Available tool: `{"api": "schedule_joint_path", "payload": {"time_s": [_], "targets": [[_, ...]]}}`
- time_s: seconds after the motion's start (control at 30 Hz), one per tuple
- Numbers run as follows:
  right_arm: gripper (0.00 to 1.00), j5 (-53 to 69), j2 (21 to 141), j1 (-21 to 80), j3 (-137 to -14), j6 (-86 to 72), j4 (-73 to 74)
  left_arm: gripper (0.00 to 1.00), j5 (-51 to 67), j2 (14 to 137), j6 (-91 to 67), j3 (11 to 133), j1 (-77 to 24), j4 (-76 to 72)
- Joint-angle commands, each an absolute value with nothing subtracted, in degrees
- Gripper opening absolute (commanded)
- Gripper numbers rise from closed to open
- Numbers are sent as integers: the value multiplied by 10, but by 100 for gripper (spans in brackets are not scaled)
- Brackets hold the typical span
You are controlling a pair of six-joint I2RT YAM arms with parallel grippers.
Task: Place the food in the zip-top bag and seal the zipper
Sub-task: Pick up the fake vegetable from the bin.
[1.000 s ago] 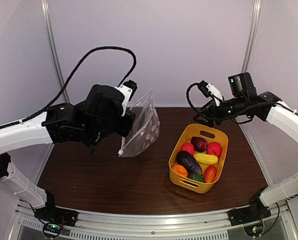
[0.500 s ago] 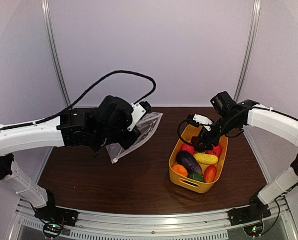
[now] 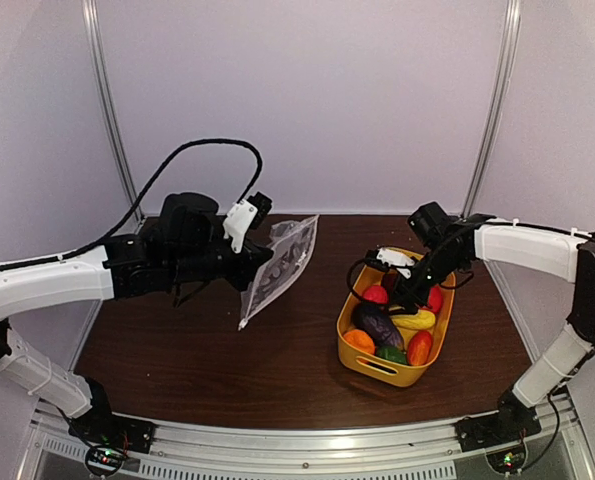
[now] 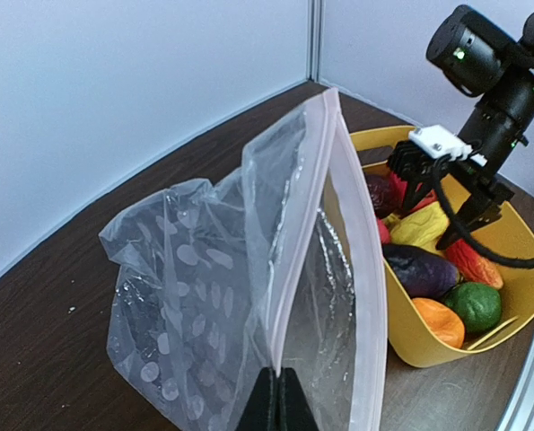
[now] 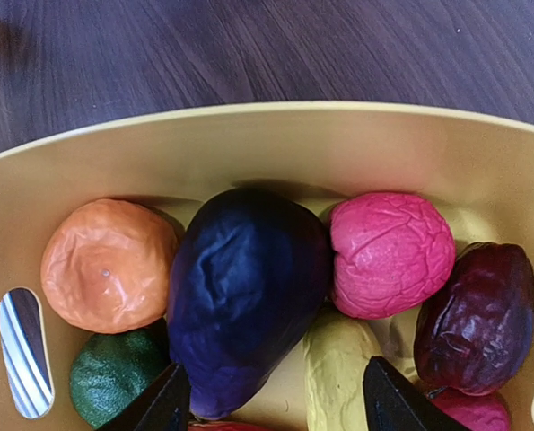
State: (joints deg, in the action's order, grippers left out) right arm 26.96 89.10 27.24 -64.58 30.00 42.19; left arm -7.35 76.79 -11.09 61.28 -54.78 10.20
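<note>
Entry: zip-top bag held by left gripper; food beneath right gripper.

Left fingers are pressed together, pinching the pale zipper edge. The bag rises beyond the fingertips, clear of the table, with its mouth parted. Right fingers are spread, straddling the dark purple piece and the yellow piece directly below, inside the yellow tub. Orange, green, pink and maroon pieces lie around them.

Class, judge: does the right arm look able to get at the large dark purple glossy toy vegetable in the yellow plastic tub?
Probably yes: the right gripper hangs open just above the dark purple toy vegetable, which lies uncovered in the yellow plastic tub.
</note>
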Motion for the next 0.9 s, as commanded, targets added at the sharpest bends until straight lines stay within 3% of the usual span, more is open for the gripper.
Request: {"api": "schedule_joint_path", "payload": {"time_s": [0.0,0.6,0.77,0.87], "targets": [[67,270,925,275,-660,286,405,0,-40,761,-128,605,-540,53],[75,349,970,300,-643,317,415,0,-48,753,-138,599,-521,59],[75,316,981,303,-636,296,392,0,-46,753,-140,599,-520,59],[82,300,993,303,-634,293,388,0,-46,752,-140,599,-521,59]]}}
